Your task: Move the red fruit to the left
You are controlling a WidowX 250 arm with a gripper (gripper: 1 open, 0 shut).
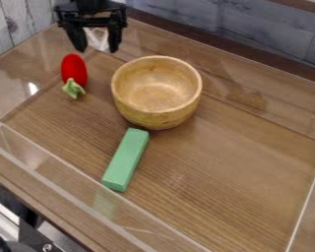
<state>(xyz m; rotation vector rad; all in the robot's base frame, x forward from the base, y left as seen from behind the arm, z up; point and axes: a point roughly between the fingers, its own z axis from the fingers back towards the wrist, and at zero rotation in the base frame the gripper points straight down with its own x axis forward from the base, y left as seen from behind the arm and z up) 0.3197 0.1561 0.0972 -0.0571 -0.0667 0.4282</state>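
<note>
The red fruit [74,70] lies on the wooden table at the left, its pale green cap pointing toward the front. My gripper [94,42] hangs above the table behind the fruit and a little to its right, clear of it. Its two black fingers stand open with nothing between them.
A wooden bowl [157,91] sits right of the fruit, near the table's middle. A green rectangular block [126,158] lies in front of the bowl. Clear plastic walls [68,177] ring the table.
</note>
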